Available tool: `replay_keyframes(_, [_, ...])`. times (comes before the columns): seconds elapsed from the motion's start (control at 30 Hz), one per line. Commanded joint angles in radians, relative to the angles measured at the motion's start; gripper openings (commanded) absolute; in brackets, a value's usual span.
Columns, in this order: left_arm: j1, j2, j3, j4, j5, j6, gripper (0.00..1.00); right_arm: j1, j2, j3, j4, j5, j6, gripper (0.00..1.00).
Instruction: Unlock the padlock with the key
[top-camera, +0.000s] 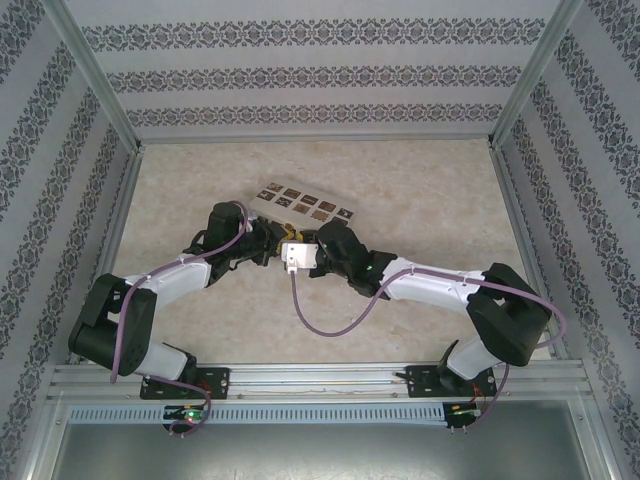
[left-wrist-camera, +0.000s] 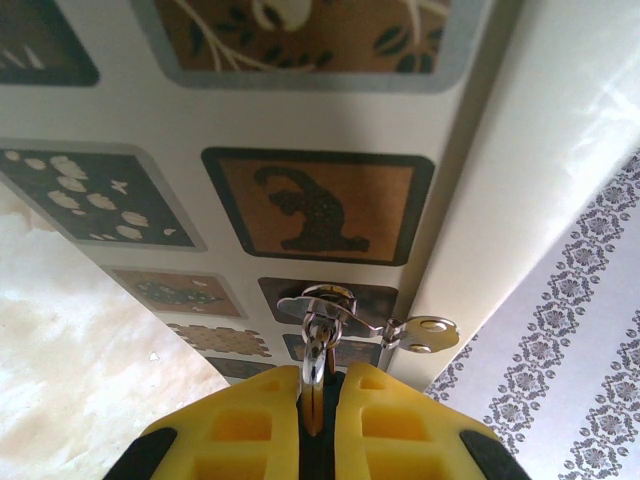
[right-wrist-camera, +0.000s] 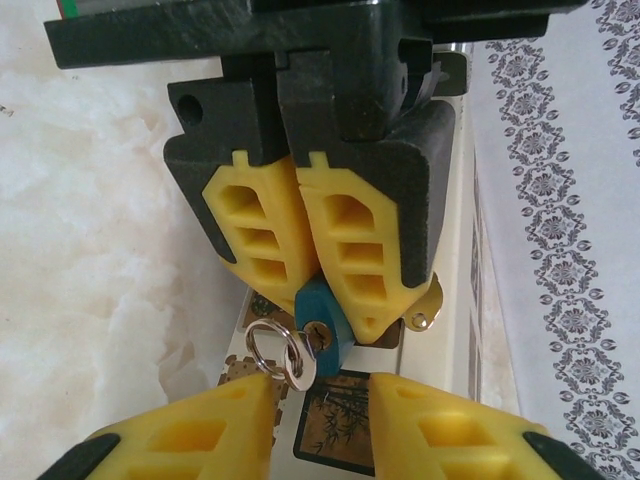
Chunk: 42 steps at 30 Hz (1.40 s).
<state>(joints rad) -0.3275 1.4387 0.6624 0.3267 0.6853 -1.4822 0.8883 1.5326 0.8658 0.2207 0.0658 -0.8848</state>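
The blue padlock (right-wrist-camera: 328, 312) hangs at the latch (left-wrist-camera: 330, 303) of the white box (left-wrist-camera: 180, 120). My left gripper (right-wrist-camera: 325, 300) is shut on the padlock. In the left wrist view the silver shackle (left-wrist-camera: 314, 350) runs up from between the yellow fingers (left-wrist-camera: 250, 420) through the latch. The key (right-wrist-camera: 303, 360) sits in the padlock's keyhole, and a wire ring (right-wrist-camera: 265, 345) hangs from its head. My right gripper (right-wrist-camera: 320, 425) is open just below the key. The ring rests against the tip of its left finger (right-wrist-camera: 200, 430).
The white box (top-camera: 303, 205), with brown patterned squares, lies at the middle of the table. Both grippers meet at its near edge, the left (top-camera: 268, 245) and the right (top-camera: 318, 252). A purple cable (top-camera: 325, 325) loops over the tabletop. Patterned walls (top-camera: 60, 150) close in three sides.
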Motion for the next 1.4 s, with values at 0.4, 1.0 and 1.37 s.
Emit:
replay_keyframes(0.4, [-0.01,-0.024,-0.003,0.07,0.024,-0.012,0.0,0.013,0.031,0.032,0.031,-0.003,0.065,0.21])
replay_keyframes(1.0, [-0.011,-0.022,-0.009,0.075,0.029,-0.014,0.0,0.026,0.053,0.045,0.045,0.003,0.092,0.15])
replay_keyframes(1.37, [-0.011,-0.026,-0.011,0.077,0.027,-0.013,0.0,0.03,0.076,0.053,0.06,0.022,0.121,0.02])
